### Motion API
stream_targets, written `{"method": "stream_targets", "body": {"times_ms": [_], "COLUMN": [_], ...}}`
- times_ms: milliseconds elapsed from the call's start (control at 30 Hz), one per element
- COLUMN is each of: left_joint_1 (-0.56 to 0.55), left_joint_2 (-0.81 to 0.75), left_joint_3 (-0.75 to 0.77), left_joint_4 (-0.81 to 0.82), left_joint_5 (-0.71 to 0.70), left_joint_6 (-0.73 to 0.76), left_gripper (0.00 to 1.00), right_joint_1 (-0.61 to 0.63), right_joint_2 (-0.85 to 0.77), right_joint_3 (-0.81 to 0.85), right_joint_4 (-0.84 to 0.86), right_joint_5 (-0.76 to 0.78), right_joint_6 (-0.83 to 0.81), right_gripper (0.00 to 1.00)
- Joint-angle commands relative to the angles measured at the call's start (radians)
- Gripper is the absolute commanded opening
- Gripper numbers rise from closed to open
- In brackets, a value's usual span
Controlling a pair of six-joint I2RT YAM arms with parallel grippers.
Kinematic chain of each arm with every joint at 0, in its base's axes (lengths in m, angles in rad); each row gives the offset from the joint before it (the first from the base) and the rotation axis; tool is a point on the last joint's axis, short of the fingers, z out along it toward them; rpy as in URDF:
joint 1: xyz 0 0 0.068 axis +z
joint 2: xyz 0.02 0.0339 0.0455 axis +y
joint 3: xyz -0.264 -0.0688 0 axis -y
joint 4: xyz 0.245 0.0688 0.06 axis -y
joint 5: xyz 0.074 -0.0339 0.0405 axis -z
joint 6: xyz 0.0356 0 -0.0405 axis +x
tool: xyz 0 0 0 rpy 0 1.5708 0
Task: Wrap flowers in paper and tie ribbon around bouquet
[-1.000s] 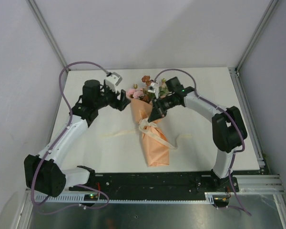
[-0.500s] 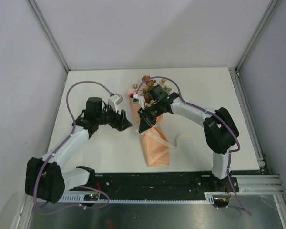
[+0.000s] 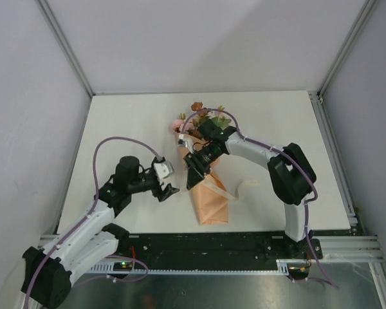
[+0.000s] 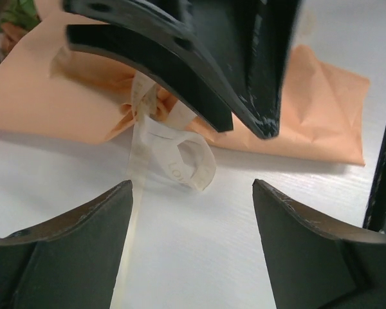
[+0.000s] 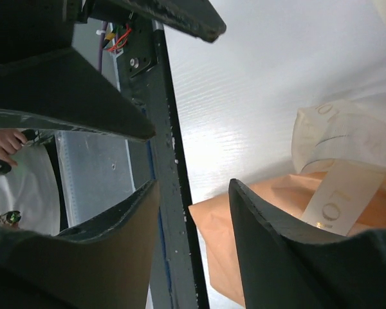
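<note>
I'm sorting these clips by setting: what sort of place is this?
Most likely a robotics lab test cell rather than a shop or home. A left arm and a right arm are bolted to a black rail at the edge of a white table, enclosed by plain panels on aluminium frame posts.

Bouquet layout on my table.
The bouquet (image 3: 210, 196) lies on the table (image 3: 276, 122) with the flowers (image 3: 202, 119) at the far end and the narrow end toward my bases. The ribbon (image 4: 180, 154) sits around its middle, and its tails trail onto the table on both sides. My left gripper (image 3: 170, 192) is just left of the bouquet, and my right gripper (image 3: 192, 180) is over its left edge.
</note>
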Motion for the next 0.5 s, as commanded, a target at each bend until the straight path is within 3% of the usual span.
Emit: {"method": "stream_targets", "body": {"times_ms": [0, 167, 333, 467], "left_joint_1": [-0.048, -0.133, -0.185, -0.19], "left_joint_2": [-0.041, 0.008, 0.08, 0.105], "left_joint_3": [-0.054, -0.051, -0.035, -0.019], "left_joint_4": [0.079, 0.095, 0.112, 0.094], "left_joint_5": [-0.001, -0.059, -0.133, -0.133], "left_joint_6": [0.25, 0.291, 0.306, 0.341], "left_gripper": [0.79, 0.74, 0.72, 0.73], "right_joint_1": [-0.025, -0.138, -0.254, -0.312], "right_joint_2": [-0.033, -0.145, -0.253, -0.334], "right_joint_3": [0.056, 0.006, -0.127, -0.242], "right_joint_4": [-0.105, -0.147, -0.269, -0.317], "right_joint_5": [-0.042, 0.033, 0.231, 0.336], "right_joint_6": [-0.08, -0.101, -0.289, -0.464], "right_gripper": [0.54, 0.54, 0.54, 0.61]}}
